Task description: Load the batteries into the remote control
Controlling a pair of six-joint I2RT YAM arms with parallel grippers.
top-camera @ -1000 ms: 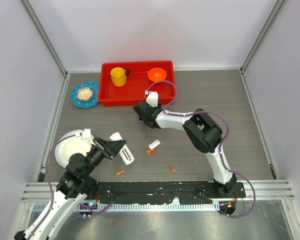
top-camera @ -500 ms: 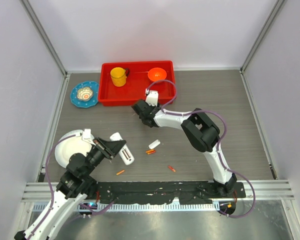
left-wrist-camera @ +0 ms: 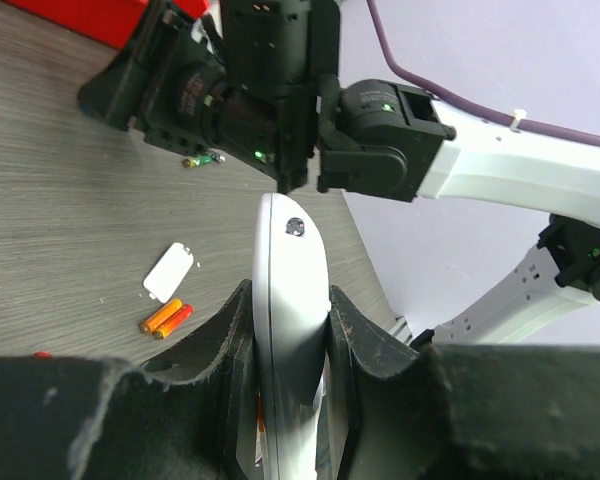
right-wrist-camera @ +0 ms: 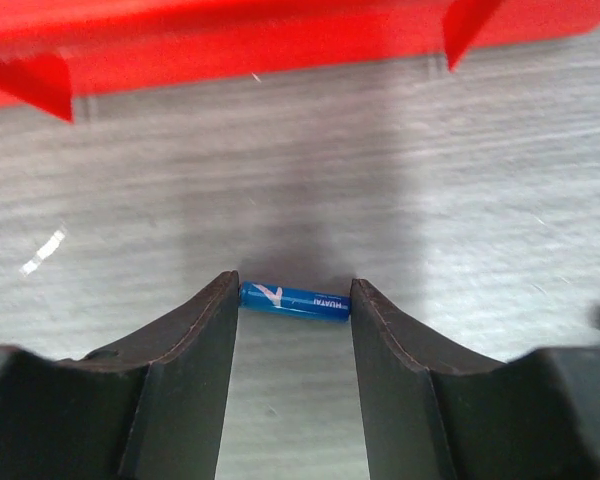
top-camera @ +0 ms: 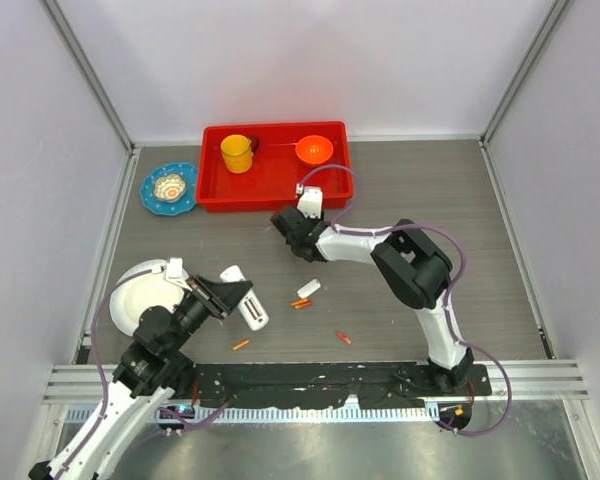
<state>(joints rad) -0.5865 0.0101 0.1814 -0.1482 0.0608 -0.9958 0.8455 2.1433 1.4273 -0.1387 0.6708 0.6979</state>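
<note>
Early stage, nothing loaded as far as can be seen. Left gripper (left-wrist-camera: 290,298) is clamped on the remote control (left-wrist-camera: 292,250), held edge-on above the table, open compartment visible from above. The cover piece (left-wrist-camera: 168,271) is off and lies beside two orange batteries (left-wrist-camera: 166,318). Right gripper (right-wrist-camera: 295,284) is down at the table near the red tray (top-camera: 275,190), jaws touching both ends of a blue battery (right-wrist-camera: 295,300) that is not yet lifted. Picking, inserting and closing the cover are all left.

The right jaws come closer together and now touch both ends of the blue battery (right-wrist-camera: 294,301) on the tabletop (top-camera: 480,250), just in front of the red tray (top-camera: 275,204). The right arm's elbow (top-camera: 417,268) moves a little away from the tray.
</note>
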